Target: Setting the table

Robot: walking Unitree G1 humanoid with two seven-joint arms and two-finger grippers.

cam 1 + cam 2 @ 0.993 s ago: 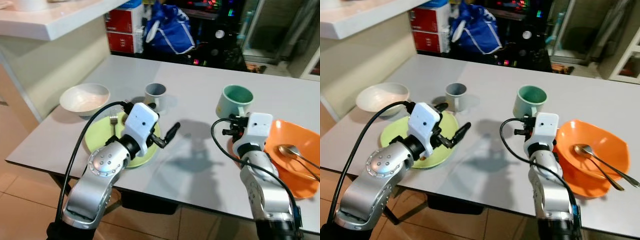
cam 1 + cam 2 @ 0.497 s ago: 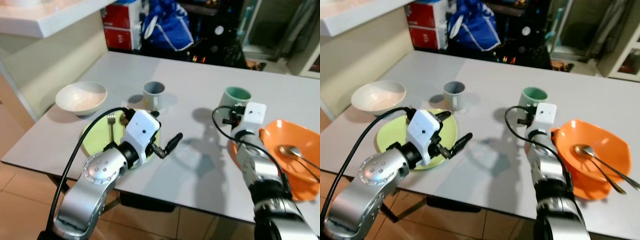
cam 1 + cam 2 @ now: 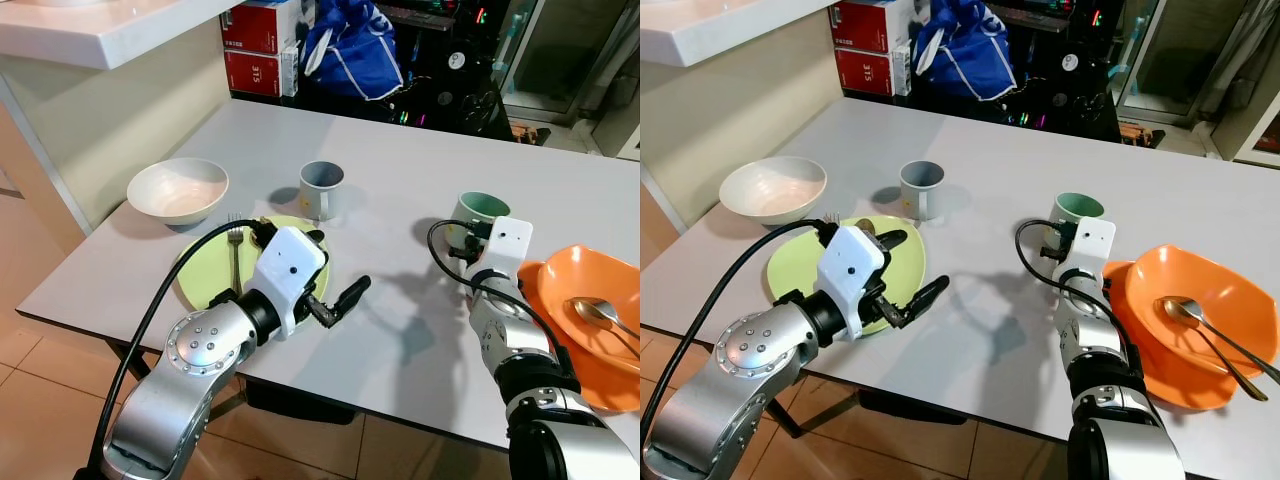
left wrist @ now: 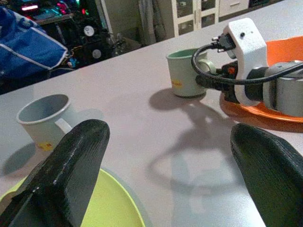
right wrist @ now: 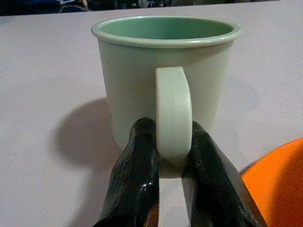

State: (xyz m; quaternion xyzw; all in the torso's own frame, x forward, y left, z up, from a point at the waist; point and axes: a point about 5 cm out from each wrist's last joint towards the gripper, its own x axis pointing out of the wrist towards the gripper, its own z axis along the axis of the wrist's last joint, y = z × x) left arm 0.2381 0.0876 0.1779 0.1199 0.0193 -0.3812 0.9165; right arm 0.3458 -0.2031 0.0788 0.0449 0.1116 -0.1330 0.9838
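A pale green mug (image 5: 165,71) stands upright on the grey table (image 3: 400,160), just left of an orange bowl (image 3: 590,320) that holds a spoon (image 3: 600,318). My right gripper (image 5: 173,156) is shut on the green mug's handle, one black finger (image 5: 135,175) on each side. My left gripper (image 3: 912,265) hangs open, holding nothing, over the right edge of a yellow-green plate (image 3: 205,275) with a fork (image 3: 235,250) lying on it. A grey mug (image 3: 322,185) stands behind that plate.
A white bowl (image 3: 178,190) sits at the table's left, near a white counter (image 3: 100,30). Red boxes (image 3: 262,45) and a blue bag (image 3: 350,45) lie beyond the far edge. Bare tabletop lies between the plate and the green mug.
My right gripper has lowered the green mug to the table, holding it by its handle. The left arm has stayed over the plate. The camera has shifted.
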